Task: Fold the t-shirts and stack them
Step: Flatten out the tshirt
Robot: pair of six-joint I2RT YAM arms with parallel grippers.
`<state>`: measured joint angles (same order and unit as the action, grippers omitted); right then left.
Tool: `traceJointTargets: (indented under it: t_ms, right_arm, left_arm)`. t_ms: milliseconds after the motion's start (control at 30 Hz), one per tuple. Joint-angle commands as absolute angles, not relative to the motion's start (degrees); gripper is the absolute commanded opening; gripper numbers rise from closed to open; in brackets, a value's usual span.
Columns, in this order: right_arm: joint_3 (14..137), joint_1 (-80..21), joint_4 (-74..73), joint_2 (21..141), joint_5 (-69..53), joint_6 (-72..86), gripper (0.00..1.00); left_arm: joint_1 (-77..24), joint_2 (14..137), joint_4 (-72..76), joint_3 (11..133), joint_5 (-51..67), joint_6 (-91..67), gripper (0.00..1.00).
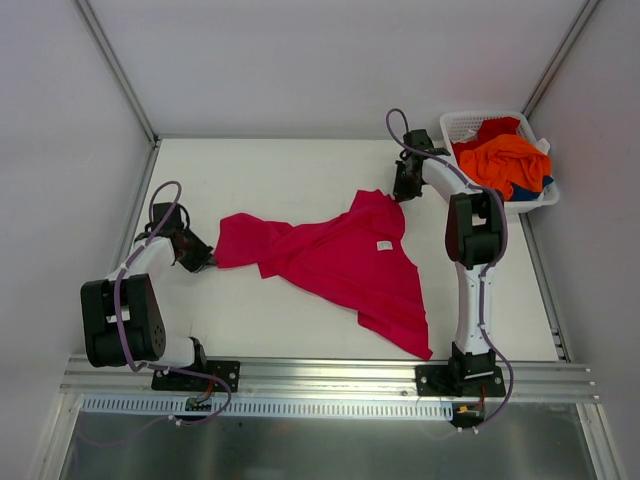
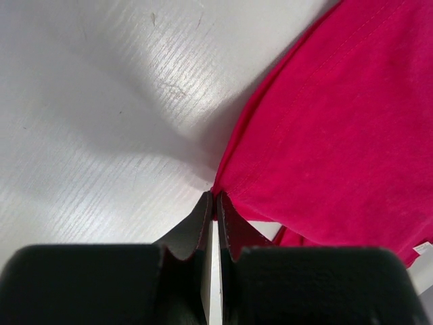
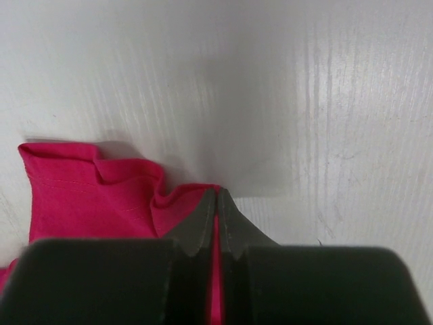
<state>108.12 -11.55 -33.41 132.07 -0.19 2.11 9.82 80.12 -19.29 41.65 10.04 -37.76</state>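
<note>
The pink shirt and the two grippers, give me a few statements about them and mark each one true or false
1. The left gripper is shut on an edge of the pink shirt. True.
2. The right gripper hangs open above the shirt. False: it is shut on the shirt's cloth.
3. The pink shirt lies folded in the white basket. False: it is spread on the table, between the two grippers.
4. An orange shirt sits in the basket. True.
5. The small white label on the pink shirt faces up. True.
</note>
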Motion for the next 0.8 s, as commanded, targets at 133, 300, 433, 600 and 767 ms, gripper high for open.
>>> traceJointTargets:
  t_ms: [133,300,433,600,767]
  right_arm:
    - [115.83,-12.83,-34.54,126.22,-1.85,0.18,0.00]
    - [125.84,-12.66,-33.84,120.42,-2.90,-4.92,0.00]
    - [129.82,-12.57,-29.37,111.74,-4.30,-5.97,0.00]
    - [130.34,-12.66,-23.48,103.63,-4.66,-8.43,0.00]
    - [137.44,-12.66,-23.64,100.46,-6.68,-10.28,0.00]
  left_arm:
    - [11.16,79.28,-23.81,56.14,13.00,-29.80,0.00]
    - [11.78,81.64,-29.52,77.92,14.93,-25.32,0.00]
    - [12.65,83.14,-31.90,94.89,18.10,-25.40,0.00]
    - [13.36,86.39,-33.75,113.53,18.81,-26.80,0.00]
    - [14.68,88.85,-34.19,124.95,18.19,-29.44,0.00]
